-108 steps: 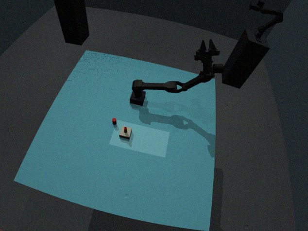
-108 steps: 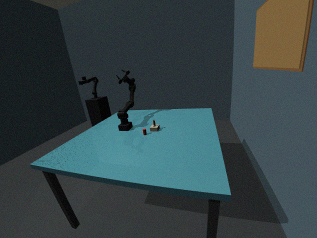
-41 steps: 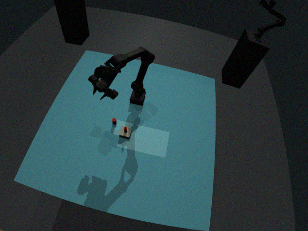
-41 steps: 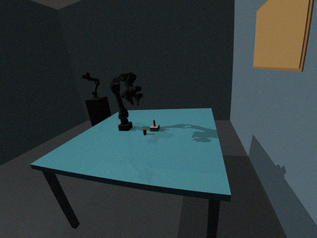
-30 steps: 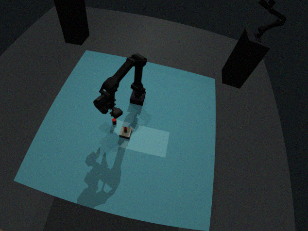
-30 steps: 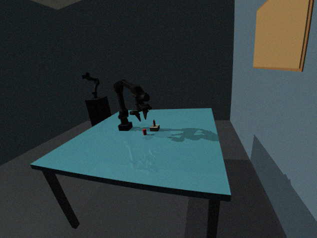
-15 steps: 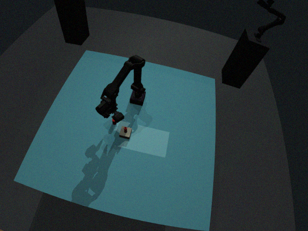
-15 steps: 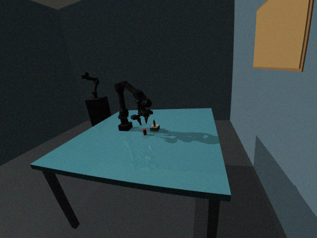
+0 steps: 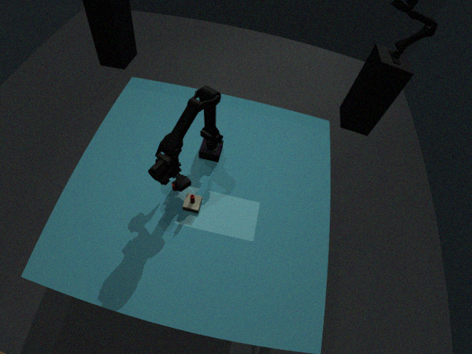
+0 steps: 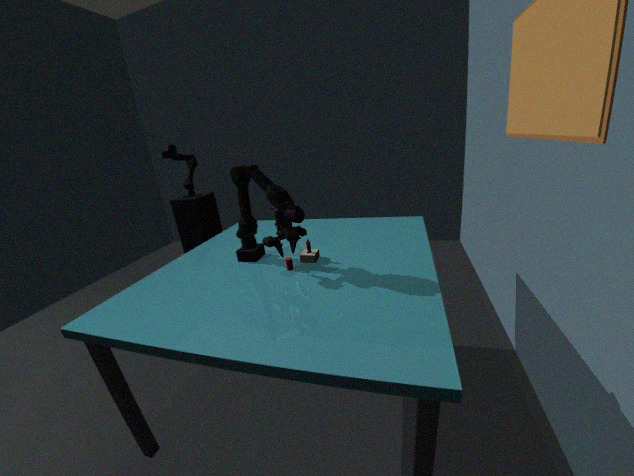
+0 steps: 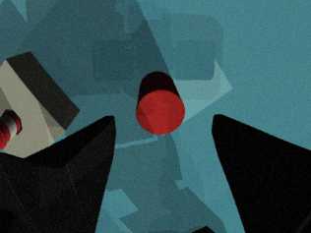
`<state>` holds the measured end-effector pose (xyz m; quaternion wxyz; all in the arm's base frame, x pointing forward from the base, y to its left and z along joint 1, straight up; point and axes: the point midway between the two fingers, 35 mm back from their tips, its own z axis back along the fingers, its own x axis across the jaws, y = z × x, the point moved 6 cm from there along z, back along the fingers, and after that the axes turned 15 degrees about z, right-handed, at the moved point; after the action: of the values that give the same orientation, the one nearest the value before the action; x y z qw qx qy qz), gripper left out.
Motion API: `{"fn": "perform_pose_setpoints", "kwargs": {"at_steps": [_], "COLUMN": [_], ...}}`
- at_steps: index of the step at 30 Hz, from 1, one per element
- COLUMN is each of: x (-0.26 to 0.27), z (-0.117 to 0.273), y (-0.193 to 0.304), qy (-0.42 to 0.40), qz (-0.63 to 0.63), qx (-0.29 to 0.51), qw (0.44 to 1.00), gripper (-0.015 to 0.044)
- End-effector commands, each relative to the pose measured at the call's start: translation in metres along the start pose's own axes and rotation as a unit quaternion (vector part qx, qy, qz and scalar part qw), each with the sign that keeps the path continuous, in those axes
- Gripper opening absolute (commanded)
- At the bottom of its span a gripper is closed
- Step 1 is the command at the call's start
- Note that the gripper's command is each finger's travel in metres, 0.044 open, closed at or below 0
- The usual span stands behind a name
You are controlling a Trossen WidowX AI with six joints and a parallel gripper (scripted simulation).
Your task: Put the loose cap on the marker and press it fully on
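Dim grey walls and floor surrounded a teal table [image 9: 266, 160] as seen from the top view, where the black arm [image 9: 179, 133] bent down from its base, its gripper [image 9: 176, 185] poised over the red cap [image 9: 174, 187], largely hidden beneath it. Just beside it, the marker [image 9: 193, 198] stood upright in the tan holder block [image 9: 191, 204], at the corner of a paler rectangle [image 9: 228, 215] on the tabletop.

From the exterior view, the gripper [image 10: 287, 248] hung above the table [image 10: 286, 327], fingers pointing down and spread, with the cap [image 10: 288, 263] standing on the surface below and apart from them. The marker [image 10: 308, 244] rose from the holder block [image 10: 309, 255] close by; an orange panel [image 10: 563, 71] hung on the right-hand wall.

Through the wrist view, the two dark fingers stood apart with nothing between them, framing the cap [image 11: 159, 110], which stood alone on the table ahead. The holder block [image 11: 29, 111] and a sliver of the marker [image 11: 8, 127] showed at the left edge.
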<state>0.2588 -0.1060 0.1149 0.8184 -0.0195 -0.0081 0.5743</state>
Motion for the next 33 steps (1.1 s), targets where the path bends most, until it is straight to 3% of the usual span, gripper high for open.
{"fn": "perform_pose_setpoints", "kwargs": {"at_steps": [1, 33], "x": [0.001, 0.001], "z": [-0.008, -0.055], "y": [0.001, 0.002], "qy": [-0.002, -0.002], "qz": [-0.004, -0.003], "qx": [0.002, 0.002], "qw": [1.000, 1.000], "gripper": [0.0246, 0.0246]}}
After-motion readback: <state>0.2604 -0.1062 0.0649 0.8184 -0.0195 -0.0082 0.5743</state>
